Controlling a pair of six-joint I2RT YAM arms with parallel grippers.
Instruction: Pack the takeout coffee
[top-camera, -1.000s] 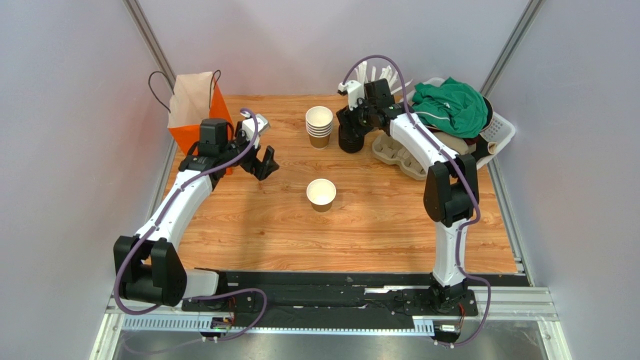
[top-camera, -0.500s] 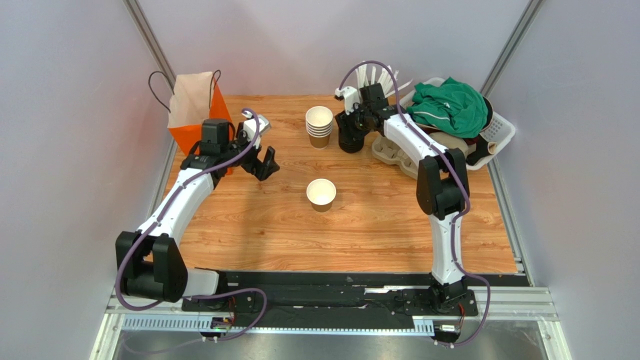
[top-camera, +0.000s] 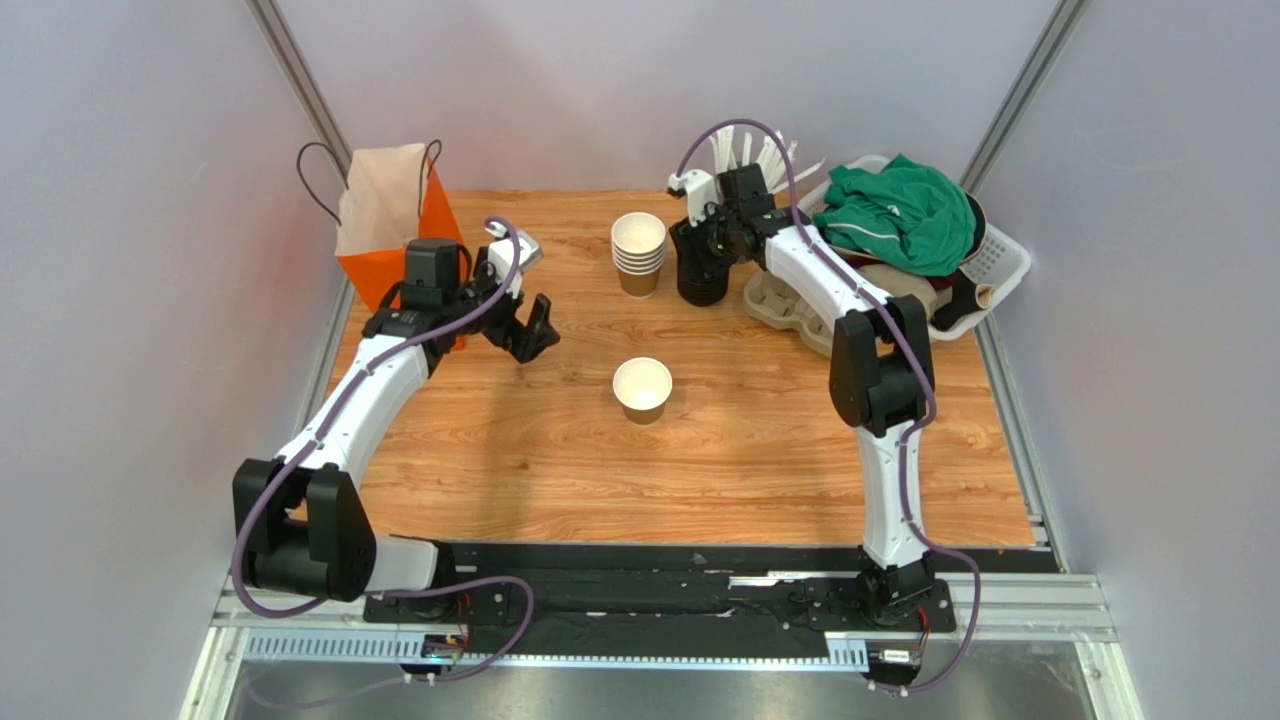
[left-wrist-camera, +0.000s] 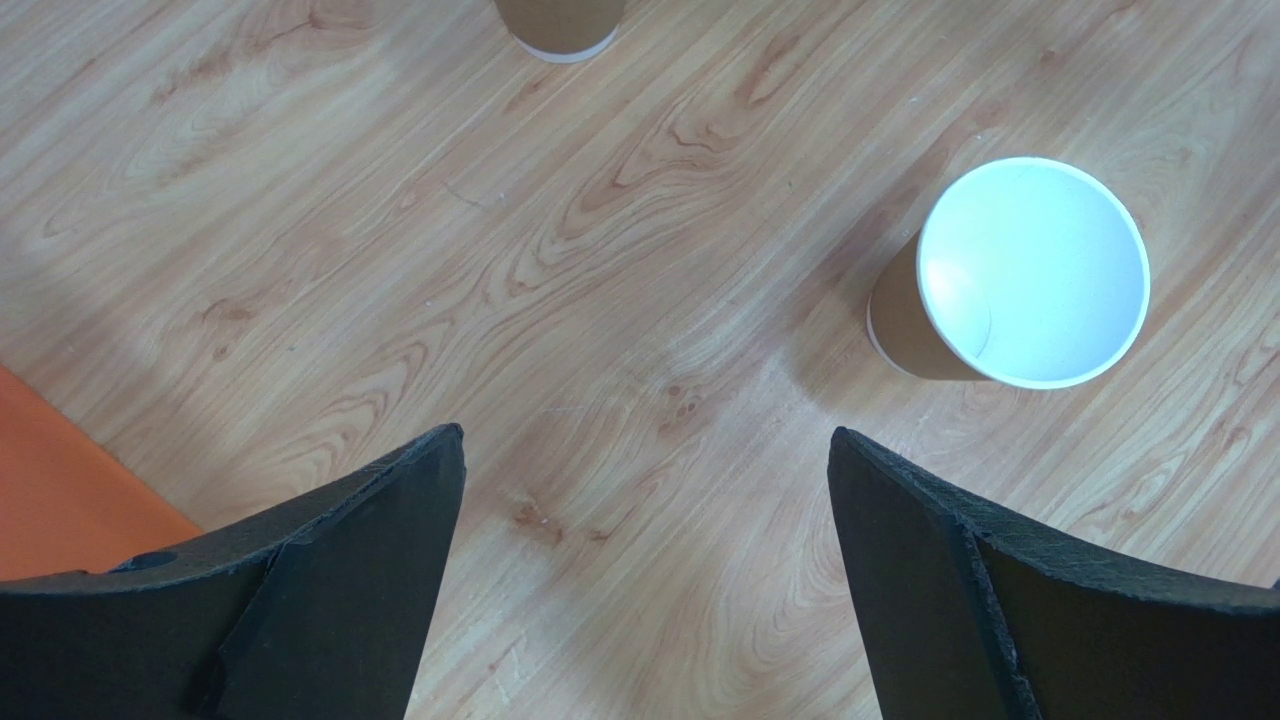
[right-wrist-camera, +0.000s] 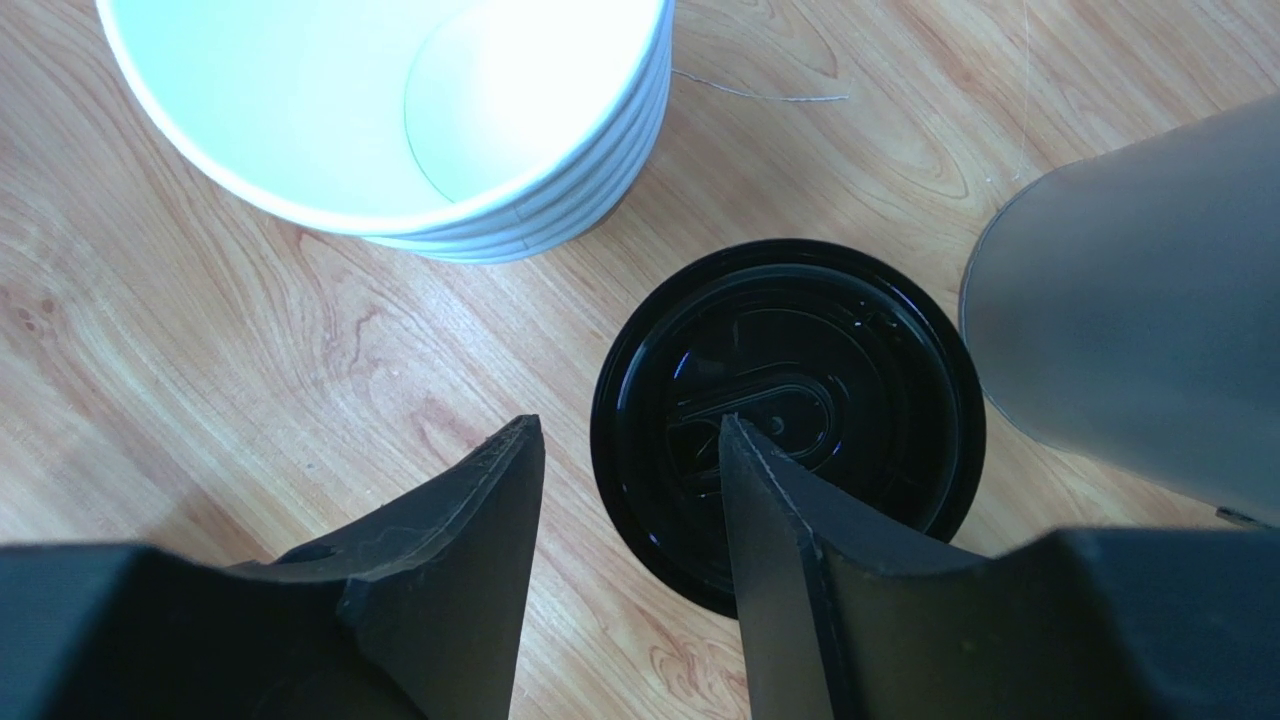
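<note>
The takeout coffee cup (top-camera: 643, 387), a single tan paper cup with a white inside, stands lidless mid-table; it also shows in the left wrist view (left-wrist-camera: 1034, 270). My left gripper (top-camera: 526, 323) hovers wide open (left-wrist-camera: 646, 450) to its left, with bare wood between the fingers. At the back, my right gripper (top-camera: 699, 255) hangs over a stack of black lids (top-camera: 699, 285). Its jaws are part-way open (right-wrist-camera: 628, 428) and straddle the left rim of the top lid (right-wrist-camera: 842, 375). One finger is over the lid, the other outside it, with a gap still showing.
A stack of lidless paper cups (top-camera: 639, 248) (right-wrist-camera: 391, 105) stands just left of the lids. The orange bag (top-camera: 394, 218) stands open at the back left. A pulp cup carrier (top-camera: 796, 308) and a basket with green cloth (top-camera: 902, 210) fill the back right. A grey translucent container (right-wrist-camera: 1142, 315) crowds the lids' right.
My right gripper has shifted slightly left over the lid stack and its jaws have narrowed. The left arm has barely moved.
</note>
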